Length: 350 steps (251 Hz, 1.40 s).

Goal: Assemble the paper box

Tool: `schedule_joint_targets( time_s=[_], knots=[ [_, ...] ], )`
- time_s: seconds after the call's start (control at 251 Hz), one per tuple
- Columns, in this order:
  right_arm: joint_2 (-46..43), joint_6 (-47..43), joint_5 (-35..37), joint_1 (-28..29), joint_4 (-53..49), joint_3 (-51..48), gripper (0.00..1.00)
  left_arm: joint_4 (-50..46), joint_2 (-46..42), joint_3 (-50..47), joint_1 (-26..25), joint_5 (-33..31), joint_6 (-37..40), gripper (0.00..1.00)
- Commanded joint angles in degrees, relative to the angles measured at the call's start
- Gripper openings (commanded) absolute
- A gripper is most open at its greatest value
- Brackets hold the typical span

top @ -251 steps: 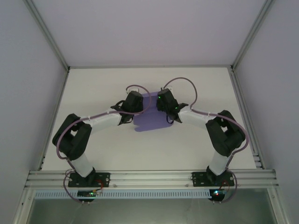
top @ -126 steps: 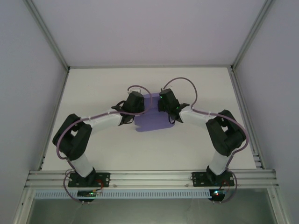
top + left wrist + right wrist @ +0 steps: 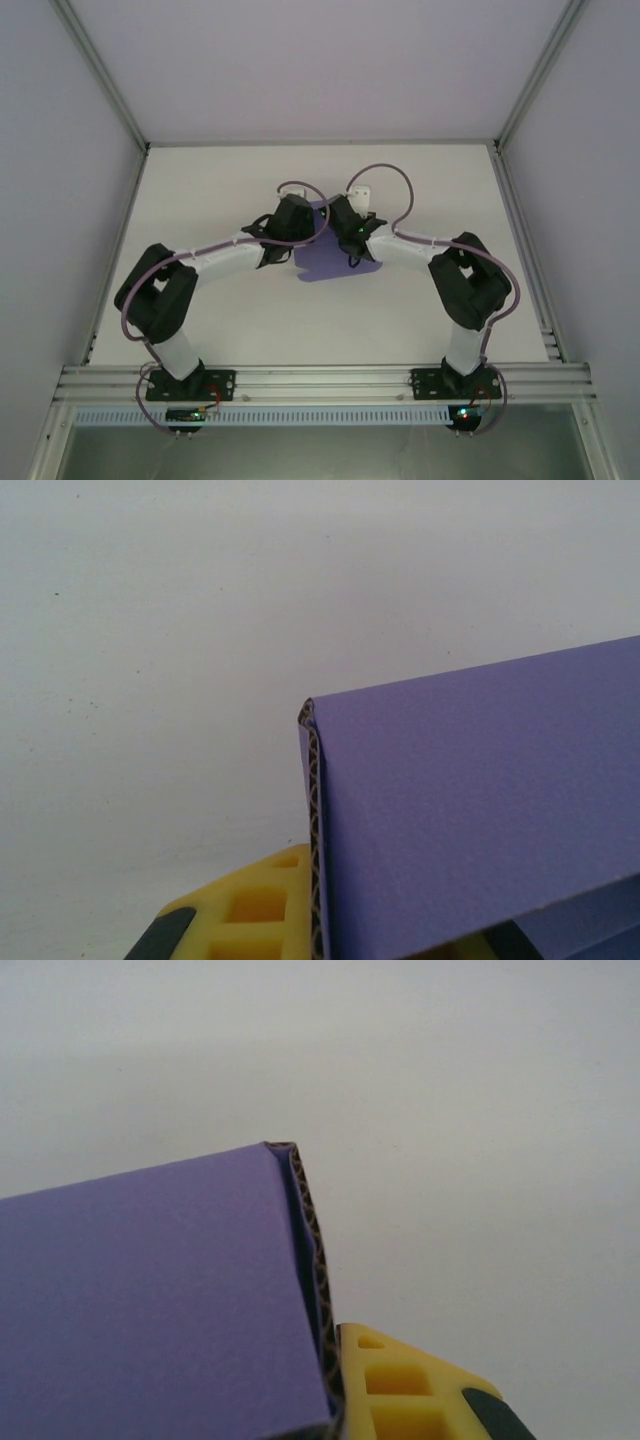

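The lavender-purple paper box lies at the middle of the white table, its far part raised between my two grippers. My left gripper is shut on the box's left wall. In the left wrist view the corrugated edge runs down beside a yellow finger. My right gripper is shut on the right wall. The right wrist view has the purple card pressed against a yellow finger. The two grippers stand close together, nearly touching.
The white table is bounded by aluminium posts and pale walls on the left, right and far sides. An aluminium rail carrying both arm bases runs along the near edge. Purple cables loop above the wrists.
My right gripper has swung left toward the left gripper and closed on the box's right wall. The box's near part has shifted slightly right. The left arm has stayed put.
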Motion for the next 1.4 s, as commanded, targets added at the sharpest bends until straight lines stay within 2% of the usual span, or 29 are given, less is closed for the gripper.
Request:
schedule_joint_targets(
  time_s=[0.0,0.068,0.128,0.22,0.295,0.335,0.367,0.379,0.507,0.599,0.635,0.682,0.762,0.838,0.886,1.054,1.125,1.277,1.393],
  knots=[
    [-2.5,-4.4,-1.4,-5.3,13.4,-7.8,0.11,-4.3,-0.2,0.7,1.3,-3.3,-1.8,0.0],
    [-4.2,-9.6,-12.4,-6.2,23.0,-11.5,0.24,-4.2,0.1,0.7,1.2,-3.1,-1.5,0.0],
    [-5.4,-11.8,-22.4,-6.9,27.4,-13.2,0.32,-4.0,0.2,0.7,1.3,-3.0,-1.4,0.0],
    [-7.7,-13.8,-36.1,-7.3,30.7,-14.6,0.5,-4.1,0.2,0.9,1.4,-2.9,-0.7,0.0],
    [-10.5,-13.9,-43.4,-7.3,31.8,-15.6,0.65,-4.2,-0.2,1.0,1.5,-2.8,0.1,0.0],
    [-12.3,-13.8,-46.5,-7.3,31.8,-16.1,0.78,-4.3,-0.4,1.1,1.6,-2.7,1.0,0.0],
    [-13.9,-13.3,-47.6,-7.3,32.0,-16.7,0.96,-4.3,-0.4,1.2,1.7,-2.1,2.1,0.0],
    [-14.5,-13.1,-47.9,-7.2,31.9,-17.0,0.99,-4.3,-0.5,1.3,1.8,-1.8,2.5,0.0],
    [-22.2,-11.7,-48.1,-7.2,28.5,-19.6,0.99,-4.9,-1.0,2.1,3.3,3.5,6.8,0.0],
    [-28.9,-11.7,-42.8,-7.2,23.6,-21.9,0.99,-5.2,-2.4,2.5,4.5,8.4,14.0,0.0],
    [-31.7,-11.9,-40.4,-7.4,21.4,-22.9,0.99,-5.8,-3.0,2.9,5.2,12.8,19.0,0.0],
    [-35.3,-12.5,-37.3,-7.7,17.7,-23.9,0.99,-9.7,-3.7,4.8,6.8,23.0,26.7,0.0],
    [-40.9,-13.4,-32.9,-8.4,10.0,-25.0,0.99,-24.1,-3.4,10.9,8.4,38.1,42.1,0.0],
    [-45.5,-12.9,-30.4,-9.8,1.7,-25.3,0.99,-38.1,-3.1,15.2,7.5,44.2,57.2,0.0],
    [-48.1,-12.5,-30.2,-11.0,-2.8,-25.6,0.99,-42.9,-3.2,16.8,5.9,42.0,62.4,0.0],
    [-55.4,-8.9,-31.2,-16.4,-12.6,-28.1,0.99,-48.4,-3.4,19.1,2.1,30.4,68.3,0.0],
    [-57.4,-8.2,-33.1,-18.9,-14.8,-28.6,0.99,-49.7,-2.3,19.8,0.6,26.1,68.7,0.0],
    [-59.1,-8.0,-34.8,-21.9,-16.4,-29.0,0.99,-51.2,2.4,20.8,-2.7,21.7,67.9,0.0],
    [-58.6,-7.9,-35.7,-23.1,-16.1,-28.7,0.99,-49.8,7.8,21.8,-6.0,12.9,65.9,0.0]
  ],
)
